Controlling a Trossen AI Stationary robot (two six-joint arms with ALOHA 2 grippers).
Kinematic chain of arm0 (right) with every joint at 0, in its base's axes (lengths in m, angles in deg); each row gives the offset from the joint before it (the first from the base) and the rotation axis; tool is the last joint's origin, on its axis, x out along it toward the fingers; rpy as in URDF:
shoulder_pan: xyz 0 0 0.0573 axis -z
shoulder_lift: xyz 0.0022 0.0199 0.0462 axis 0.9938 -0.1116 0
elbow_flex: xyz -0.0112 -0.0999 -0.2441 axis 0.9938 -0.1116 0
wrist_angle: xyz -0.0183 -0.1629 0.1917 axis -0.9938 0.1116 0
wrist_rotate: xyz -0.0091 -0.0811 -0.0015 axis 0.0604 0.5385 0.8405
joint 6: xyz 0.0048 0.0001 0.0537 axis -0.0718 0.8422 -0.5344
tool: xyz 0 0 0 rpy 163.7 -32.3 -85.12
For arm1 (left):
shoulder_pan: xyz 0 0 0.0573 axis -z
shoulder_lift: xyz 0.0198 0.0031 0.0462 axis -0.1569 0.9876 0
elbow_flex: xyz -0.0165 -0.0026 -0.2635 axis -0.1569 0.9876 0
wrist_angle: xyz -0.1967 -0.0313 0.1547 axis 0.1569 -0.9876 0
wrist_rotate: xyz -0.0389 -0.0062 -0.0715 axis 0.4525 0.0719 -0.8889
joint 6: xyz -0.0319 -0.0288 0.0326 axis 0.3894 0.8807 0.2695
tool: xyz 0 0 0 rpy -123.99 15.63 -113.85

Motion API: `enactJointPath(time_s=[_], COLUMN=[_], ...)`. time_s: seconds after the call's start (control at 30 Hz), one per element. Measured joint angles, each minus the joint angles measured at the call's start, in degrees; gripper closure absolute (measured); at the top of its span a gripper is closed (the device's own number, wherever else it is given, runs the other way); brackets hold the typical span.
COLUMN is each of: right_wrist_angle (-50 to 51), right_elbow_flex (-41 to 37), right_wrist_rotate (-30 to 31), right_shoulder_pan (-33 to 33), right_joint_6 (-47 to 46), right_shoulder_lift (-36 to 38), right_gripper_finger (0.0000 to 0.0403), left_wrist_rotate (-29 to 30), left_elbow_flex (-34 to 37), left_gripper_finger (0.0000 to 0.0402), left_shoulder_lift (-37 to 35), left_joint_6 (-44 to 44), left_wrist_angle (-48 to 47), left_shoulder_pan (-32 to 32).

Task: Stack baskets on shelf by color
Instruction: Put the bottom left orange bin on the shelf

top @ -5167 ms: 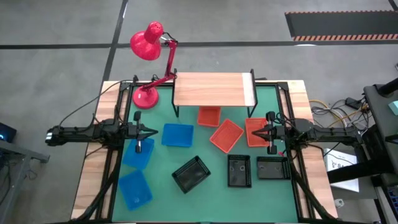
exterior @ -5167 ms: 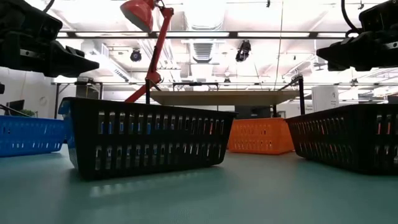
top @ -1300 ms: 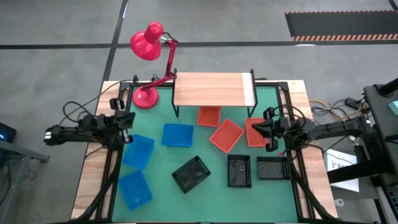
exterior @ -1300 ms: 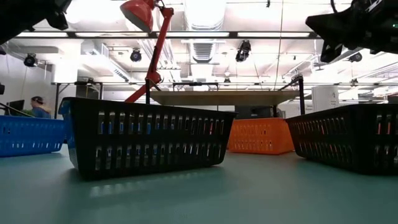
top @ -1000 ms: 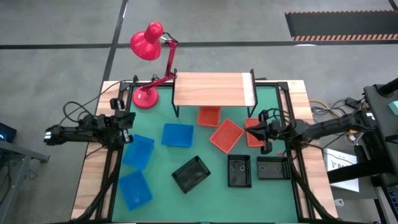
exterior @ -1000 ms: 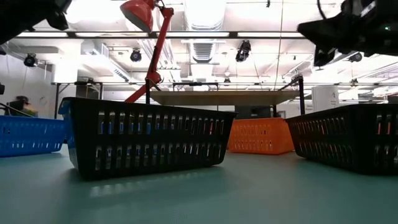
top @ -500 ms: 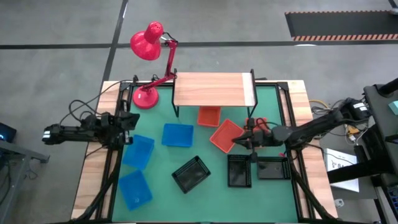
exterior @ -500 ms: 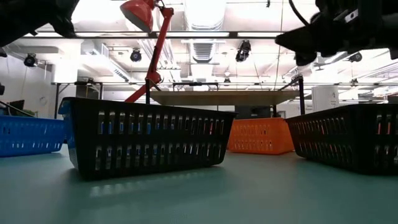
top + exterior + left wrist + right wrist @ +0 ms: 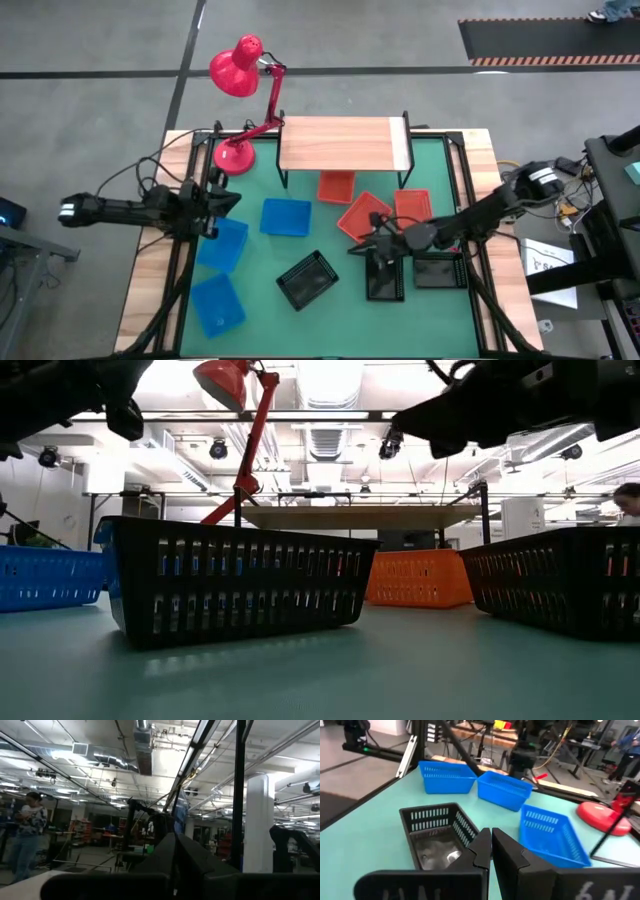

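Nine baskets lie scattered on the green table (image 9: pixel 255 262) — none on the wooden shelf (image 9: pixel 342 143) at the far side yet. The right gripper (image 9: pixel 357 247), jaws pressed together and holding nothing, reaches toward the tilted black basket (image 9: pixel 307 279) near the middle. The left gripper (image 9: pixel 232 198), also closed and empty, waits by the left edge above a blue basket (image 9: pixel 221 243). These mesh baskets look light and rather stiff but smooth — I would pinch one thin side wall at the rim.
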State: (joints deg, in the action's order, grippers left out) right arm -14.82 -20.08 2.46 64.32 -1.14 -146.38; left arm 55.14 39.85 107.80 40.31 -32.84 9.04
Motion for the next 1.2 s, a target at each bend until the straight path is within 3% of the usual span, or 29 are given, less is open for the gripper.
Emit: enactJointPath(time_s=[0.3,0.63,0.87,1.1,1.2], right_wrist_angle=[13.6,41.5,54.6,62.0,65.2], right_elbow_flex=[9.4,19.5,25.8,32.5,35.3], right_wrist_rotate=[-2.0,-2.1,-1.9,-1.2,1.9], right_shoulder_pan=[0.0,0.0,0.0,0.0,0.5], right_joint_6=[-2.8,-8.7,-10.6,-10.9,-14.2], right_shoulder_lift=[-5.3,-4.6,-4.6,-4.9,-5.1], right_gripper_finger=[0.0394,0.0394,0.0391,0.0339,0.0307], left_wrist_rotate=[0.0,0.1,0.8,0.8,0.8], left_elbow_flex=[0.0,0.0,0.0,0.0,0.0], left_gripper_finger=[0.0402,0.0402,0.0402,0.0402,0.0402], left_shoulder_lift=[4.1,1.7,-0.6,-3.3,-4.4], left_joint_6=[-3.1,-3.3,-6.2,-7.8,-7.8], left_wrist_angle=[9.3,10.1,13.5,14.1,17.4], left_shoulder_pan=[0.0,0.0,0.0,0.0,0.0])
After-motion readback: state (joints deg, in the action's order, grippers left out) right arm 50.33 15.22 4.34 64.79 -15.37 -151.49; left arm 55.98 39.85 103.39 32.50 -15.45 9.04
